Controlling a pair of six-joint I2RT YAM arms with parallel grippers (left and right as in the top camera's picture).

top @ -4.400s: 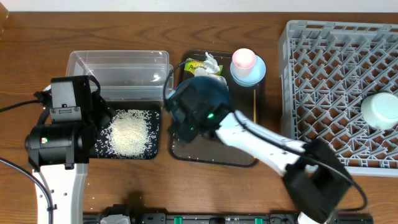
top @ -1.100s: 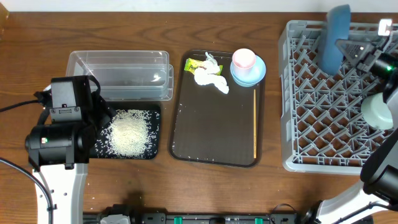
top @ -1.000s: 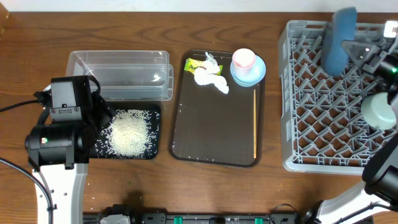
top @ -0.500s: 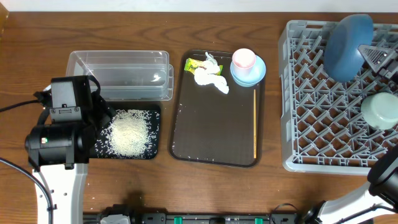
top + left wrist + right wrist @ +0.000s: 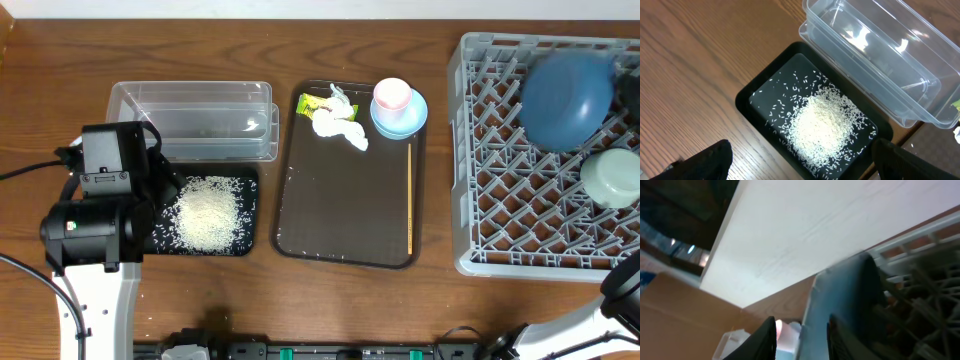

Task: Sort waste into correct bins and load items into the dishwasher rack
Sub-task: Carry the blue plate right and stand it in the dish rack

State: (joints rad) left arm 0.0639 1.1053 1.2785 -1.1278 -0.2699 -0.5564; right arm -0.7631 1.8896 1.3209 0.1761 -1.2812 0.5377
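The dark blue dish (image 5: 566, 88) leans in the back of the grey dishwasher rack (image 5: 500, 180), with the pale blue bowl (image 5: 612, 177) beside it. In the right wrist view my right gripper (image 5: 802, 321) is open, its fingers standing apart on either side of the dish's rim (image 5: 840, 295) with gaps showing. My left gripper (image 5: 802, 165) hangs wide open over the black tray (image 5: 760, 100), which holds the rice (image 5: 208, 213). The clear tub (image 5: 190, 120) sits behind it. Tissue (image 5: 338, 127), wrapper (image 5: 313, 103), pink cup (image 5: 392, 95) on its saucer (image 5: 415, 118) and the stick (image 5: 409, 195) lie on the brown tray.
The dark brown serving tray (image 5: 340, 200) lies between the bins and the rack. My left arm (image 5: 95, 215) stands over the table's left front. A white wall and a cardboard box (image 5: 680, 315) show beyond the rack.
The dark blue dish has tipped from standing on edge to leaning in the rack. My right jaws have parted from its rim, and that gripper has slid right, to the edge of the overhead view.
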